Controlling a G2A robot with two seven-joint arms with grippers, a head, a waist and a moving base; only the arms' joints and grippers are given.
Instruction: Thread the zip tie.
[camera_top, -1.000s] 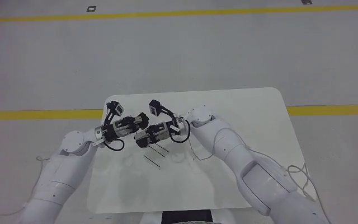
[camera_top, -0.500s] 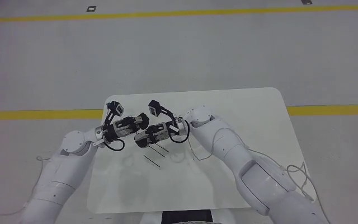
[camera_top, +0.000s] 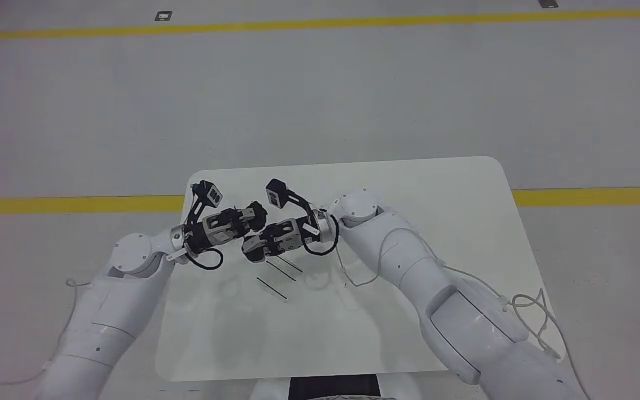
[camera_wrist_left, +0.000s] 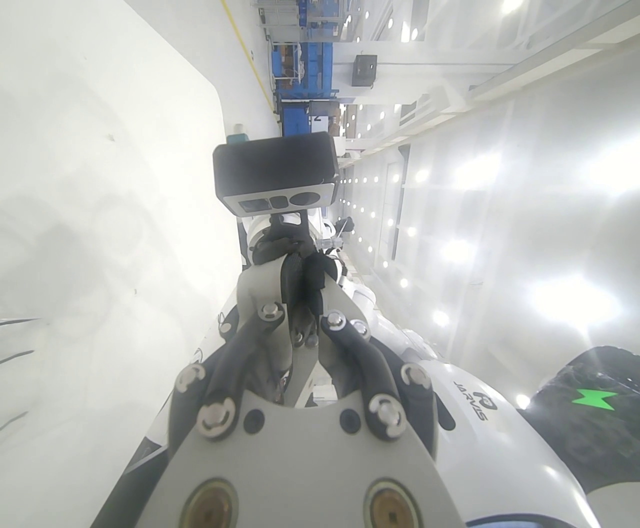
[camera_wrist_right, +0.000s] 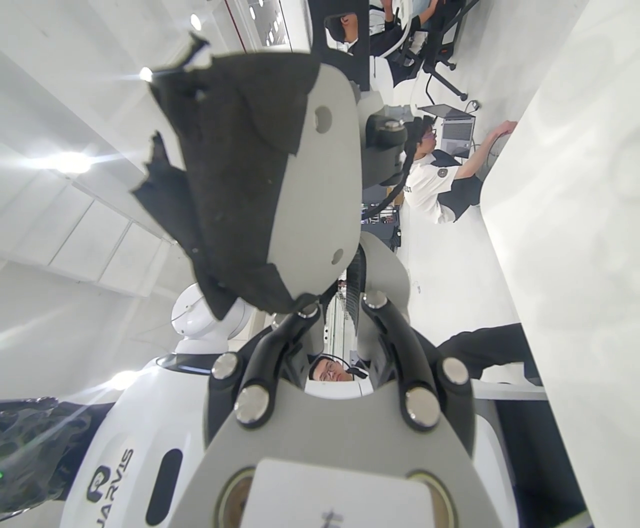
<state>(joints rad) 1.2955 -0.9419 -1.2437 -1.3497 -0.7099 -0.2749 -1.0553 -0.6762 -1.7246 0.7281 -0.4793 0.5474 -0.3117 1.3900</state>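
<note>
Ties: three zip ties (camera_top: 271, 288), thin dark strips, lie loose left of centre in the top view, just below the two grippers; whether another is pinched up above them is too fine to tell.
Left arm: the left gripper (camera_top: 253, 214) sits over those strips; it's clenched, with its dark pads (camera_wrist_left: 289, 280) pressed together, and I can't make out anything between them.
Right arm: the right gripper (camera_top: 254, 250) is nose to nose with its partner, nearly touching; it's almost shut; whether it's still moving, I cannot tell.
Table: the white table (camera_top: 450, 200) carries the spare strips right under the meeting point.
Reason: my read is that the tips are brought this close because threading needs tail and head lined up end to end; staying over the table means a slipped tie lands within reach.
</note>
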